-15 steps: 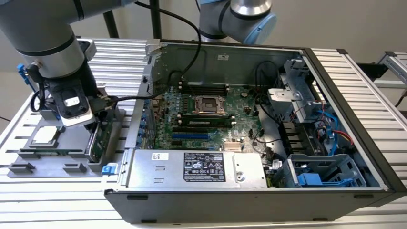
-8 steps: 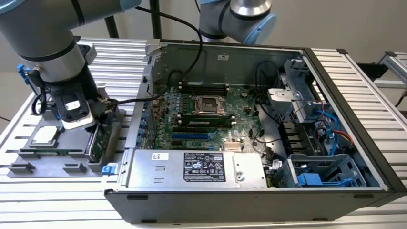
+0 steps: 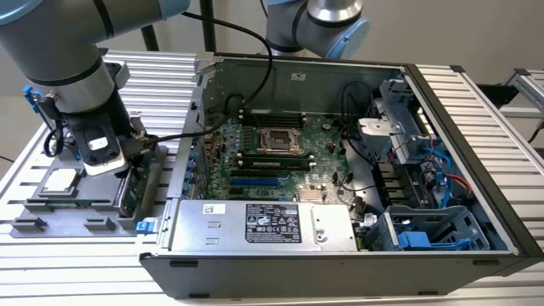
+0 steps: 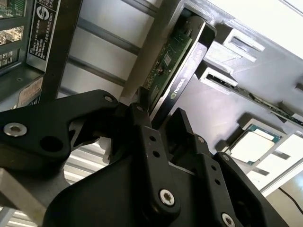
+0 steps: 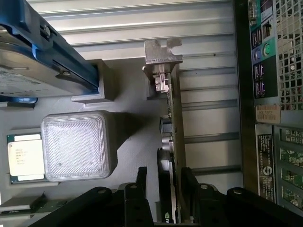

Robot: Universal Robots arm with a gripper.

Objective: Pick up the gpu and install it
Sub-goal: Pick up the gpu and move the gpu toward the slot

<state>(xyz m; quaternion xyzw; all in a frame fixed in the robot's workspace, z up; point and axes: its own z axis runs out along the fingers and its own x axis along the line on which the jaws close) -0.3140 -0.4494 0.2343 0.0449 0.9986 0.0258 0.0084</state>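
Note:
The gpu (image 5: 173, 118) stands on edge in a slot of the grey fixture tray (image 3: 76, 220), at the exterior view's left beside the open computer case (image 3: 442, 127). It is a green card with a black cooler and a silver bracket (image 5: 162, 51) at its far end. My gripper (image 5: 165, 183) is lowered over it, one black finger on each side. A small gap shows between one finger and the cooler, so the gripper is open around the card. The gpu (image 4: 173, 61) also runs between my fingertips (image 4: 141, 106) in the second wrist view. In the exterior view my gripper (image 3: 119, 169) hides most of the gpu (image 3: 126, 191).
On the tray lie a square silver processor chip (image 5: 26, 158) and a hard drive with blue rails (image 5: 42, 56). Inside the case are the motherboard (image 3: 272, 153) with blue slots (image 3: 255, 182) and a power supply (image 3: 264, 223). A second arm (image 3: 332, 25) hangs behind the case.

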